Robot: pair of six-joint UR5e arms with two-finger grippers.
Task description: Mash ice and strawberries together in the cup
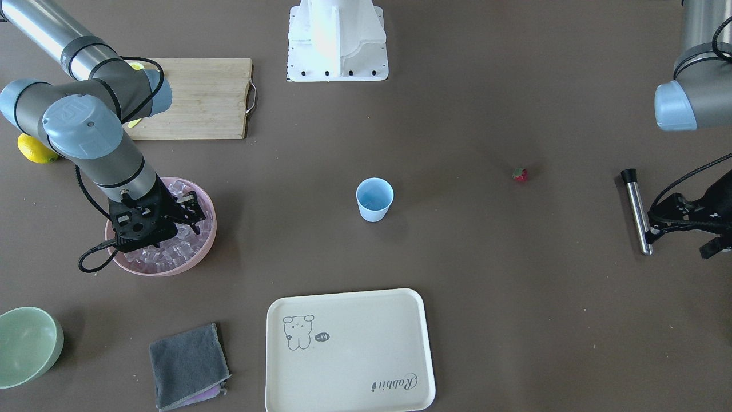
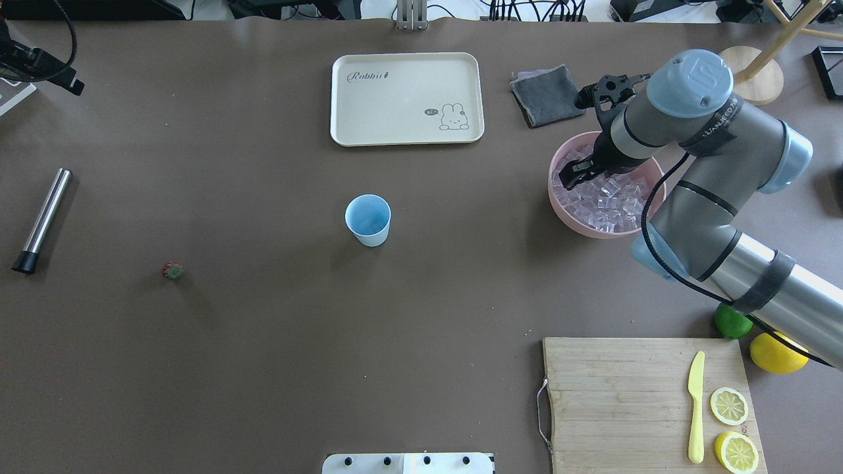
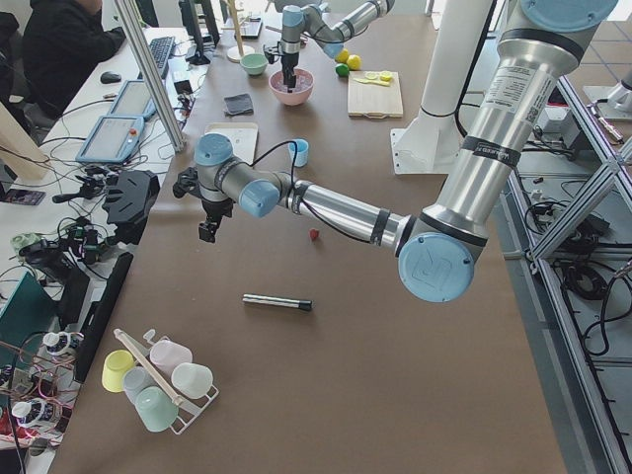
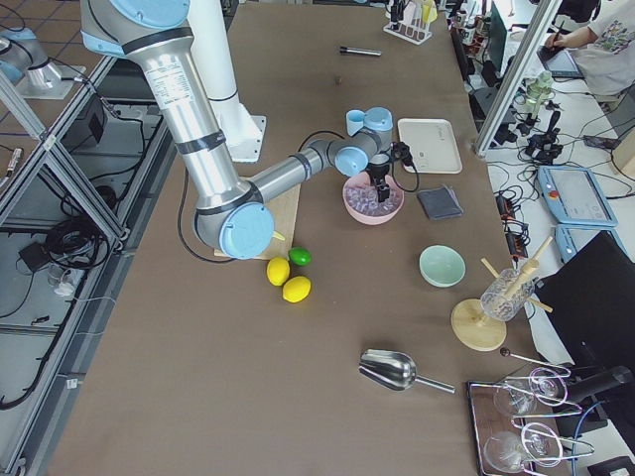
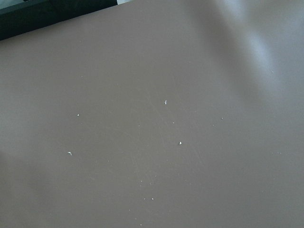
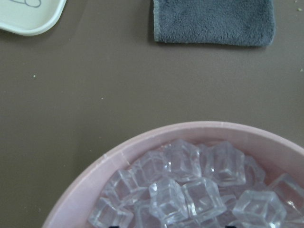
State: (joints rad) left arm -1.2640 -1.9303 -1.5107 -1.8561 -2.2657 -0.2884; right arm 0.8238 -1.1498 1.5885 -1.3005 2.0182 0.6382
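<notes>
The light blue cup (image 1: 374, 198) (image 2: 368, 219) stands upright mid-table, and nothing shows inside it. A tiny red strawberry (image 1: 520, 174) (image 2: 173, 270) lies alone on the table toward my left side. The ice (image 2: 609, 201) (image 6: 190, 190) fills a pink bowl (image 1: 171, 269) (image 6: 95, 175). My right gripper (image 1: 191, 214) (image 2: 579, 174) reaches down into that bowl, open, its tips among the cubes. My left gripper (image 1: 663, 220) hovers over bare table beside a steel muddler (image 1: 637, 212) (image 2: 41, 220). It is wide open.
A cream tray (image 2: 407, 99) and a grey cloth (image 2: 546, 95) lie on the operators' side. A pale green bowl (image 1: 26, 346) sits at a corner. A cutting board (image 2: 625, 401) holds a yellow knife and lemon halves, with a lime (image 2: 732, 322) and two lemons (image 2: 777, 352) beside it.
</notes>
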